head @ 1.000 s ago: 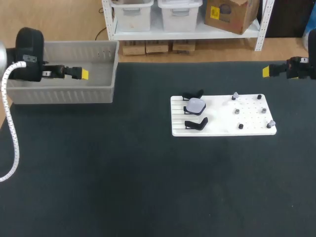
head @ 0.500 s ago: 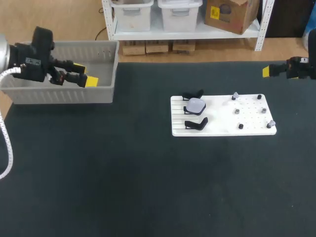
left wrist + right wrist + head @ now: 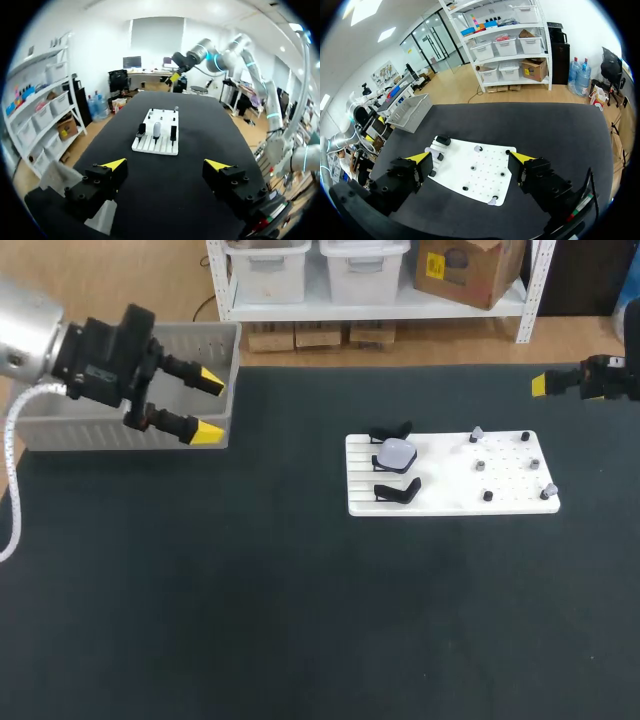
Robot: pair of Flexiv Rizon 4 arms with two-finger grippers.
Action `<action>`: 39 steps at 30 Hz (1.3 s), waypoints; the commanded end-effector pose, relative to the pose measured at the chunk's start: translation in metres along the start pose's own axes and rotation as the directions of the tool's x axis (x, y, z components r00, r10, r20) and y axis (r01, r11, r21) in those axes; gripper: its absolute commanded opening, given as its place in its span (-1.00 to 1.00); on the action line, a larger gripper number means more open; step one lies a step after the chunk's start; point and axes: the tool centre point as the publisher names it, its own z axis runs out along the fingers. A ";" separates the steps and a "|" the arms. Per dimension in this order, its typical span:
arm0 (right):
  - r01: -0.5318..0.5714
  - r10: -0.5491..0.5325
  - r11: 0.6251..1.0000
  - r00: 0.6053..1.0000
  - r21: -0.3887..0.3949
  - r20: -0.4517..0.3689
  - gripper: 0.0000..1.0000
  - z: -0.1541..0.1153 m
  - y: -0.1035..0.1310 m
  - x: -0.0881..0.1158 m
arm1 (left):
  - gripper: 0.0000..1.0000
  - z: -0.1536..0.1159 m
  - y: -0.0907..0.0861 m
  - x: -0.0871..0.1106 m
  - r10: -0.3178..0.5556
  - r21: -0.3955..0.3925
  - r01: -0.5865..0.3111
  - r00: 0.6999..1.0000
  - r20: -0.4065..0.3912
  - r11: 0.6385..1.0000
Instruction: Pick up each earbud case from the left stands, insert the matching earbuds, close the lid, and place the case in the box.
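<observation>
The black table (image 3: 300,620) carries everything I need. The grey box (image 3: 60,435) sits at its far left. My left gripper (image 3: 208,405) hangs just in front of the box's near right corner, fingers spread wide with nothing between them. The left wrist view confirms this, showing nothing held between the yellow tips. My right gripper (image 3: 541,385) is parked out at the table's right edge, well apart from the work. Its own wrist view shows its fingers apart and empty too.

The white board (image 3: 510,495) lies right of the middle. Its left side has three black stands in a row. The far stand (image 3: 390,432) and the near stand (image 3: 397,492) are bare. Only the middle one holds an earbud case (image 3: 397,453), pale with its lid down as far as I can tell. On the board's right side are a few small pegs (image 3: 481,466), some grey-topped and some dark. They are too small for me to say which hold earbuds.

I judge two cases are likely already handled, though I cannot see far enough into the box to confirm it. One full round is left: lift the last case, fit its earbuds, shut the lid and put it in the box.
</observation>
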 end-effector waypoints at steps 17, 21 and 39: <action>0.001 -0.001 1.000 1.000 -0.002 0.000 1.00 0.000 -0.001 0.000 | 1.00 0.015 -0.001 0.003 0.071 0.079 -0.073 0.997 0.036 0.994; 0.001 -0.001 1.000 1.000 -0.002 0.000 1.00 0.000 -0.001 0.000 | 1.00 0.033 -0.007 0.001 0.087 0.063 -0.090 0.995 0.045 0.994; 0.001 -0.001 1.000 1.000 -0.002 0.000 1.00 0.000 -0.001 0.000 | 1.00 0.105 -0.010 -0.007 0.088 0.092 -0.105 0.980 0.177 0.990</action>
